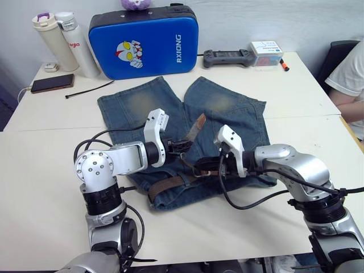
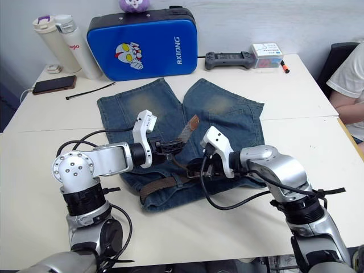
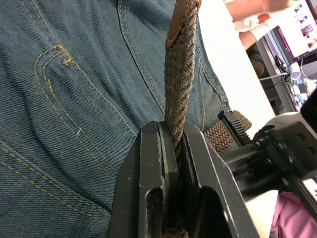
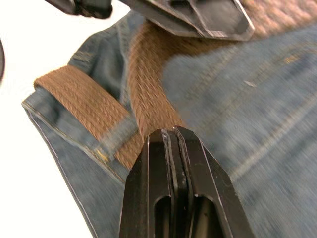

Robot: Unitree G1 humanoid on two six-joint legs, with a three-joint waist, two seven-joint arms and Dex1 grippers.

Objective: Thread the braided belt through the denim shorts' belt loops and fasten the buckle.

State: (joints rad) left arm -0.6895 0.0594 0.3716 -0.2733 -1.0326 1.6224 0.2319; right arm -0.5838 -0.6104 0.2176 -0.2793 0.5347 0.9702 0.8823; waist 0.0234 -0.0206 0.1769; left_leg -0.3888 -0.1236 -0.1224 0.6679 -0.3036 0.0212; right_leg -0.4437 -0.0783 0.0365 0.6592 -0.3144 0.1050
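Faded blue denim shorts (image 1: 227, 116) lie flat on the white table (image 1: 45, 170), waistband nearest the robot, legs pointing toward the blue padded case (image 1: 142, 42). The dark-brown braided belt (image 1: 168, 185) runs along the waistband, its leather-tipped free end (image 1: 198, 122) rising obliquely away from the robot. The left wrist view shows the left gripper (image 3: 174, 144) clamped on the strap; the right wrist view shows the right gripper (image 4: 171, 136) shut in front of it beside a denim belt loop (image 4: 115, 134) near the waistband edge, with bare tabletop beyond.

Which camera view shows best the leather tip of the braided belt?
The left wrist view: the leather tip stands close above the braided belt, which the left gripper clamps. Both eye views show the tip small, raised over the denim shorts. The right wrist view shows the strap, not the tip.
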